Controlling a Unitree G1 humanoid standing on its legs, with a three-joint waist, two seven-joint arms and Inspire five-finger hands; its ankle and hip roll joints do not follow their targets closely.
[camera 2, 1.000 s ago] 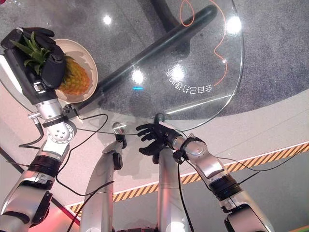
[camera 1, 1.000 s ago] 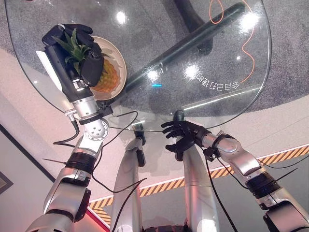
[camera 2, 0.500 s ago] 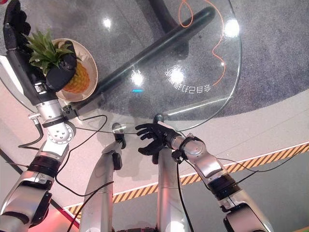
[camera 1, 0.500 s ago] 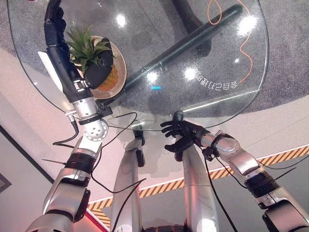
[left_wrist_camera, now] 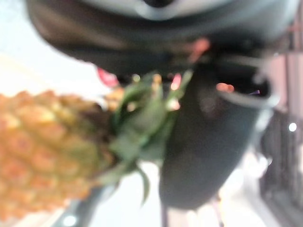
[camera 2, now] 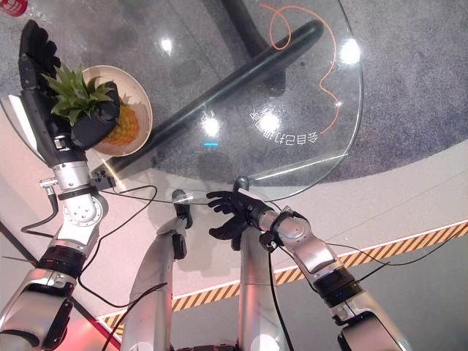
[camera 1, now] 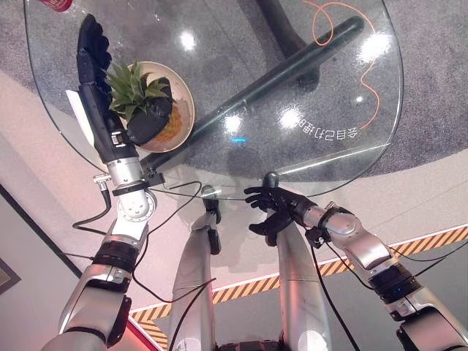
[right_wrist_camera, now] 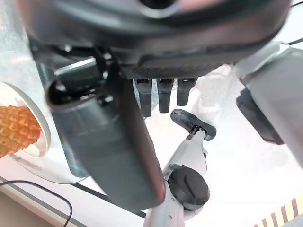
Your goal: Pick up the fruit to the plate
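Pineapple (camera 2: 117, 126) on plate (camera 2: 140, 102), beside left hand (camera 2: 55, 102) with fingers straight

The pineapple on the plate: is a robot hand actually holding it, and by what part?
Not gripped, it seems. The pineapple lies on the plate; the left robot hand has straight fingers, its thumb over the leafy crown. The right robot hand holds nothing.

pineapple (camera 1: 164, 126) in plate (camera 1: 183, 102), plate on glass table's (camera 1: 322, 80) left side
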